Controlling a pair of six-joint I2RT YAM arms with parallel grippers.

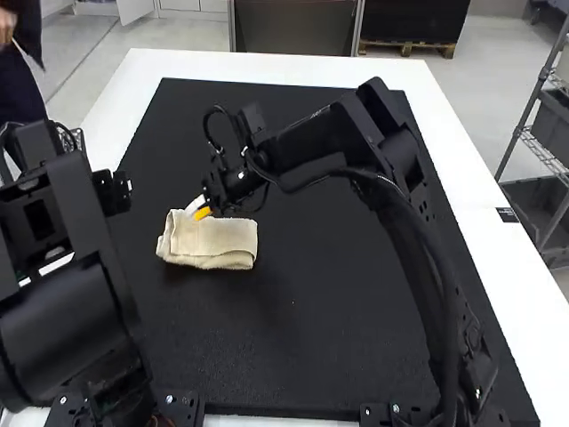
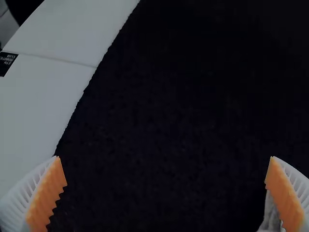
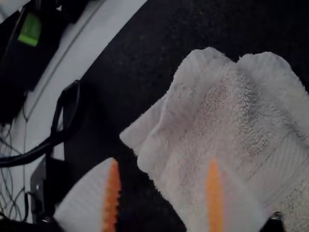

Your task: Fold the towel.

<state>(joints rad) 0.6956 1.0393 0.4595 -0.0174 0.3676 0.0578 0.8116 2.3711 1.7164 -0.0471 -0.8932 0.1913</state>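
One towel (image 1: 209, 240), cream, folded with layered edges, lying toward nine o'clock on the black mat (image 1: 302, 347) in high view; right gripper (image 1: 199, 210) at towel's eleven o'clock edge, closing, fingers apart, one over the cloth in its wrist view; left gripper (image 1: 112, 190) off toward ten o'clock, released, fingers wide; white table (image 1: 498, 267) around mat

Small black label (image 1: 507, 214) with pale lettering, on the white table (image 1: 508, 276), to the right of the black mat (image 1: 329, 329) in the high view; wording not clearly legible.
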